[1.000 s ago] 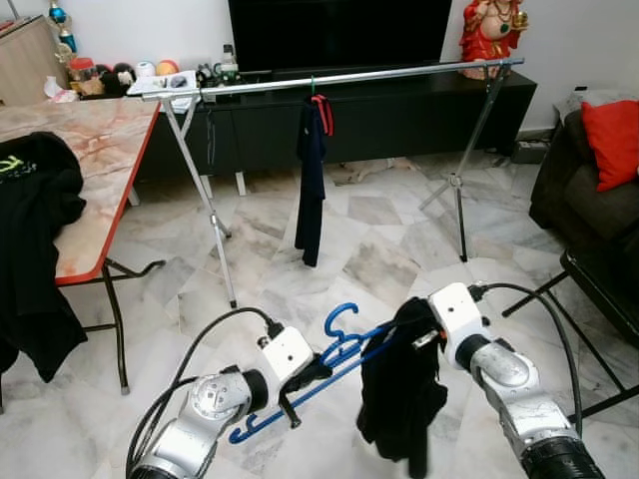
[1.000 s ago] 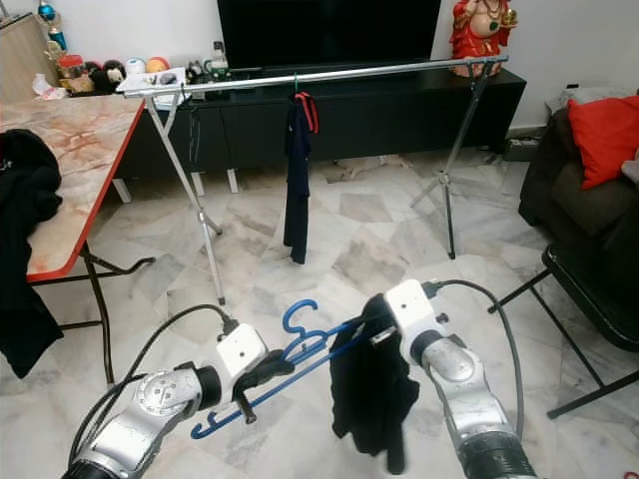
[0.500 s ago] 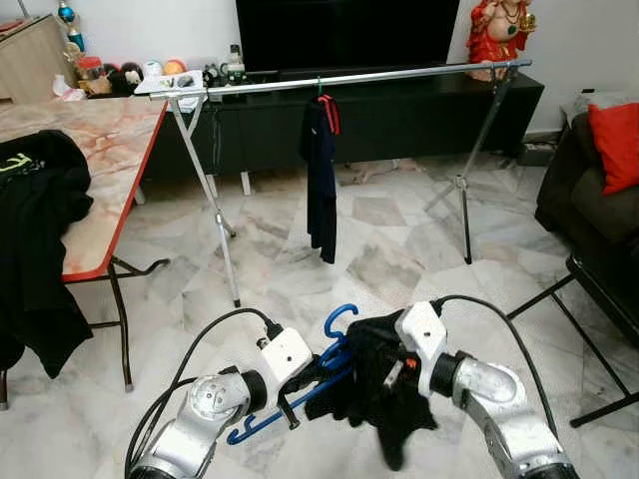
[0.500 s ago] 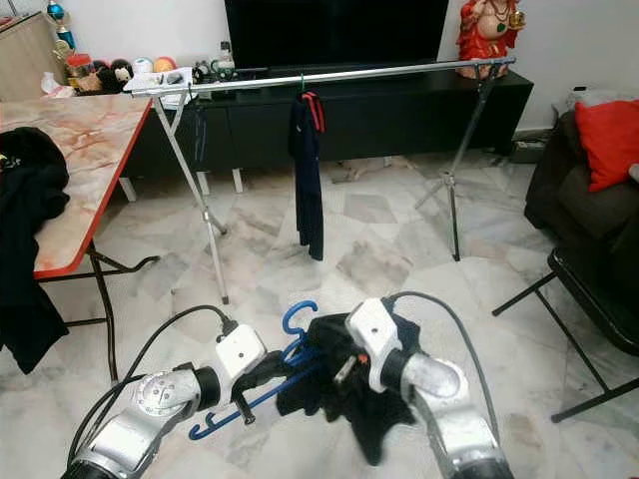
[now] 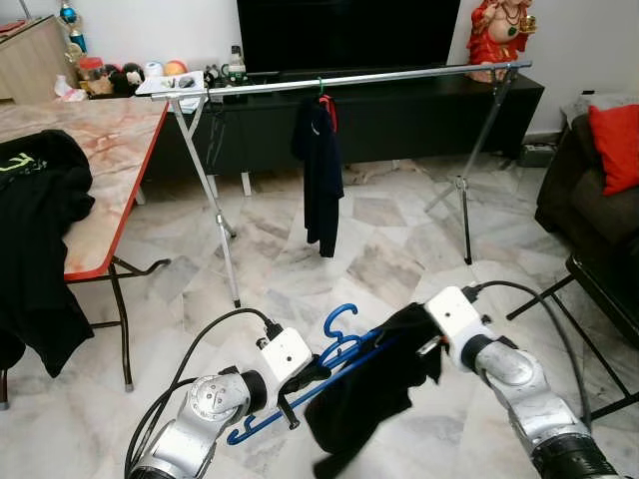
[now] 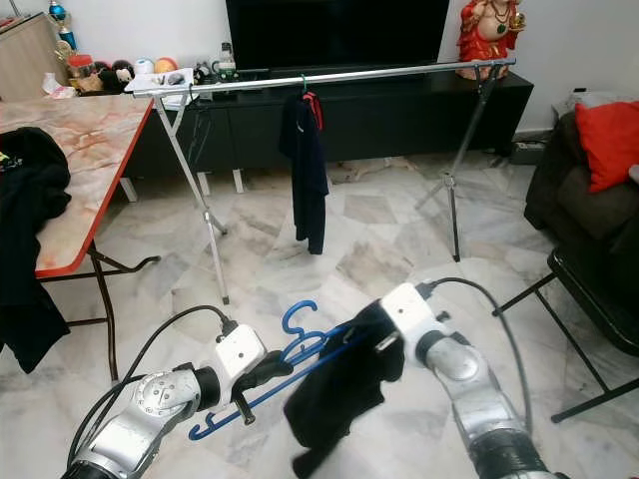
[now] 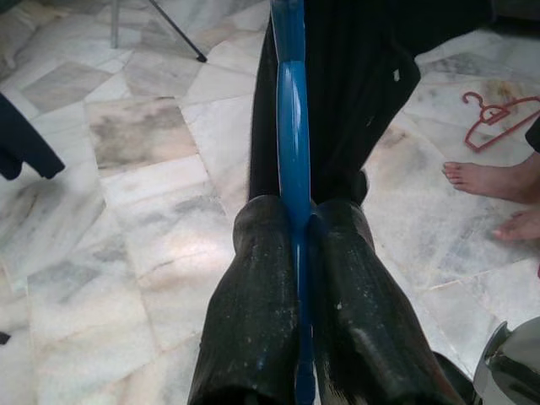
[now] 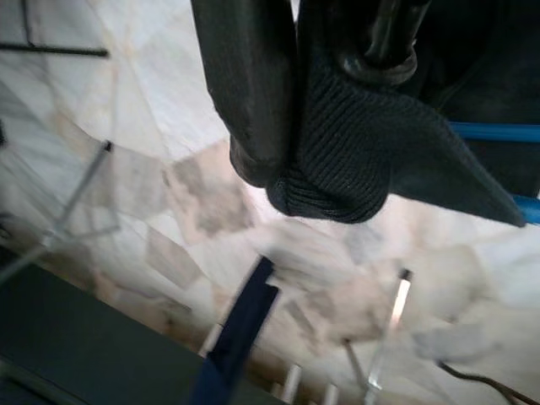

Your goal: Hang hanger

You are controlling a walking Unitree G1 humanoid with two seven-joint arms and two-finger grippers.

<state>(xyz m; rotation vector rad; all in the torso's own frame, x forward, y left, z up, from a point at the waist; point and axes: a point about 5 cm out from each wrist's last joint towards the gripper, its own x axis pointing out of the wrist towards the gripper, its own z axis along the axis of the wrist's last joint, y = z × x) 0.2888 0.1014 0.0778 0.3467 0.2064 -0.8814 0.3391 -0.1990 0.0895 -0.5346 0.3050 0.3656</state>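
1. Since half a second ago, your right tool [image 5: 431, 344] has swung outward, stretching the black garment [image 5: 364, 399] along the blue hanger [image 5: 334, 359].
2. Your left tool [image 7: 295, 245] pinches the hanger's bar, low above the floor [image 5: 399, 249].
3. Right tool's fingers [image 8: 253, 84] clamp the garment's edge.
4. The rail [image 5: 399, 76] stands well ahead.

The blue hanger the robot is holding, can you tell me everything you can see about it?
The blue hanger looks like thin, glossy plastic, with a curled hook pointing up and a long bar that slants down toward the robot's left. The left gripper is shut on the bar, its two black fingers pinching it from both sides. A black garment is draped over the hanger's right end, where the right gripper pinches the cloth. The hanger is held in the air above the marble floor, not yet on the rail.
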